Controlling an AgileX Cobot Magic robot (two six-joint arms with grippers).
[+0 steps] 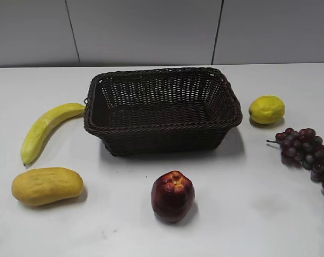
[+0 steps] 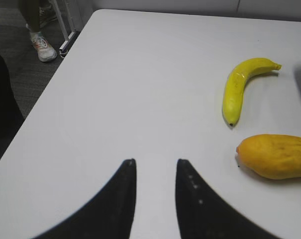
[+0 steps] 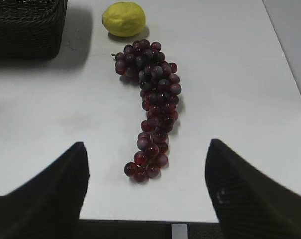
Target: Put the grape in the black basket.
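Observation:
The grape (image 1: 309, 152) is a long dark purple-red bunch lying on the white table at the right edge of the exterior view. In the right wrist view the grape (image 3: 152, 104) lies lengthwise ahead of my right gripper (image 3: 146, 144), which is wide open and empty, hovering near the table's front edge with the bunch's near tip between its fingers' line. The black basket (image 1: 162, 75) stands empty at the table's middle back; its corner shows in the right wrist view (image 3: 26, 27). My left gripper (image 2: 155, 162) is open and empty above bare table at the left.
A lemon (image 1: 266, 109) lies right of the basket, also seen in the right wrist view (image 3: 123, 19). A banana (image 1: 44, 128) and a mango (image 1: 46, 185) lie at the left, both in the left wrist view (image 2: 240, 87) (image 2: 274, 156). A dark red apple-like fruit (image 1: 172, 196) sits in front.

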